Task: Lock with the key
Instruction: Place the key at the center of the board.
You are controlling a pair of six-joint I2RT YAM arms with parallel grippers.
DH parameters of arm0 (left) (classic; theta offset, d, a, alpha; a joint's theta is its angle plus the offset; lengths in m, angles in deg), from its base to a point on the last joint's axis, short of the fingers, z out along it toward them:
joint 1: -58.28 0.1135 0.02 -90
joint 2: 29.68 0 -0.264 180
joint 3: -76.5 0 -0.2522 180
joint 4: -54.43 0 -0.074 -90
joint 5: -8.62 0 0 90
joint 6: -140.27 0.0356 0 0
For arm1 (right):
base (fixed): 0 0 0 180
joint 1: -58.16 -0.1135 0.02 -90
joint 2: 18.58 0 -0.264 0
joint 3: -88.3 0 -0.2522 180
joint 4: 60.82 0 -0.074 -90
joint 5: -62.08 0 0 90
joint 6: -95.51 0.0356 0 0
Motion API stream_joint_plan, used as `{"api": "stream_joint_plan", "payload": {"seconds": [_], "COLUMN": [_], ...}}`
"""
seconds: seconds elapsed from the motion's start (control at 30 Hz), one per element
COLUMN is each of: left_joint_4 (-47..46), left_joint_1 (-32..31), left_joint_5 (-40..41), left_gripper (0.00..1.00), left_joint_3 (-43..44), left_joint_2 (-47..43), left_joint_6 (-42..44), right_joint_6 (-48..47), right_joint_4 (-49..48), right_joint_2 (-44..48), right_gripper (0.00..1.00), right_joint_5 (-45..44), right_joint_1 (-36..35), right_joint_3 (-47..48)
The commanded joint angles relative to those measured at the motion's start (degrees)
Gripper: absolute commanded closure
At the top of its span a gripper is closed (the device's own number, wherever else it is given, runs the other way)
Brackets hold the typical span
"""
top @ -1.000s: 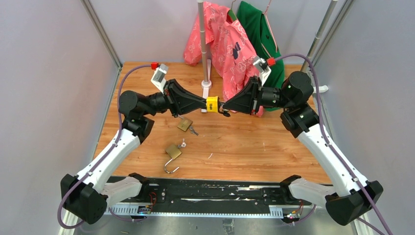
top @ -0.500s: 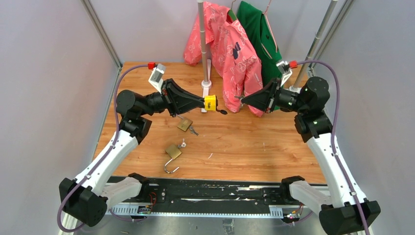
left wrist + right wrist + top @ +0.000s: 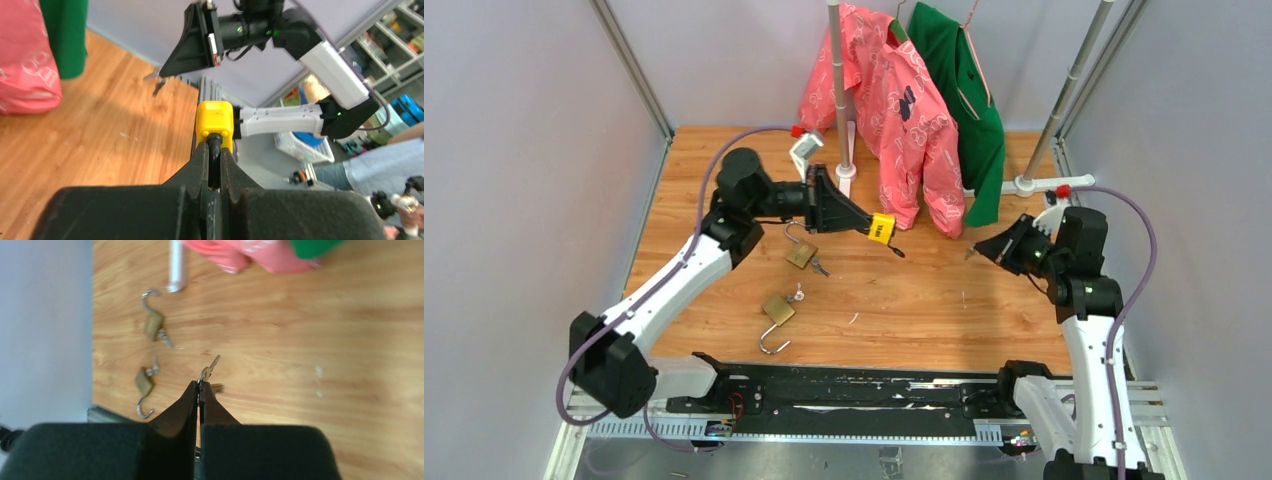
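Observation:
A yellow padlock (image 3: 882,228) with a black shackle (image 3: 214,147) hangs in the air above the table's middle. My left gripper (image 3: 870,226) is shut on that shackle, and the padlock body (image 3: 214,120) sticks out past the fingertips. My right gripper (image 3: 976,249) is off to the right, well apart from the padlock, shut on a small silver key (image 3: 210,370) that pokes out of its tips. The left wrist view shows the right gripper (image 3: 165,70) with the key (image 3: 156,82) dangling from it.
Two brass padlocks with open shackles lie on the wooden table, one (image 3: 801,254) under the left arm with keys beside it, the other (image 3: 776,310) nearer the front. A pink shirt (image 3: 894,95) and a green one (image 3: 964,90) hang from a rack (image 3: 838,90) at the back.
The right gripper has drawn back from the yellow padlock to the right and lower, taking the key with it. The left arm has carried the padlock a little to the right.

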Motion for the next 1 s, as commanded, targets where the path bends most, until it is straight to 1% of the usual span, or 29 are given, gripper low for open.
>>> {"api": "stream_joint_plan", "payload": {"seconds": [0.0,0.07,0.13,0.17,0.23,0.33,0.4,0.43,0.53,0.67,0.77,0.87,0.97], "left_joint_4": [17.56,22.03,29.00,30.32,27.41,20.12,19.31,19.01,16.07,5.81,4.61,4.38,2.74], "left_joint_1": [-5.15,-7.77,-10.21,-11.34,-13.16,-15.68,-17.46,-18.39,-20.74,-22.23,-22.78,-23.49,-24.13], "left_joint_5": [-0.70,-0.07,0.35,0.59,0.68,1.04,2.61,3.30,5.62,8.41,8.60,10.32,12.54], "left_gripper": [1.00,1.00,1.00,1.00,1.00,1.00,1.00,1.00,1.00,1.00,1.00,1.00,1.00], "left_joint_3": [7.92,11.25,15.67,17.41,19.59,22.97,26.99,29.14,35.31,38.82,44.40,48.53,50.80], "left_joint_2": [7.02,11.84,17.05,19.46,25.22,32.57,37.71,40.16,47.70,55.10,61.27,66.47,70.47], "left_joint_6": [12.68,15.73,20.43,21.29,19.26,14.60,13.79,13.48,10.21,3.37,0.40,-0.63,-2.31], "right_joint_6": [0.41,0.24,-0.47,-0.66,-1.48,-0.82,0.00,0.97,2.03,5.00,7.45,8.45,8.74], "right_joint_4": [13.69,16.76,19.10,20.48,22.21,24.98,25.95,26.79,27.69,29.65,31.01,30.70,29.29], "right_joint_2": [3.52,4.02,4.01,3.93,3.40,2.99,3.51,4.11,5.66,6.06,5.16,3.76,3.04], "right_gripper": [1.00,1.00,1.00,1.00,1.00,1.00,1.00,1.00,1.00,1.00,1.00,1.00,1.00], "right_joint_5": [-15.54,-21.06,-25.56,-27.88,-30.64,-34.03,-35.27,-37.81,-40.05,-41.42,-43.02,-44.79,-45.60], "right_joint_1": [3.72,5.23,5.66,5.71,6.06,6.29,6.63,6.66,7.12,7.22,7.22,7.17,7.22], "right_joint_3": [-1.37,-0.70,0.30,0.60,1.03,0.20,-1.32,-2.08,-3.86,-4.89,-5.74,-6.18,-6.51]}}
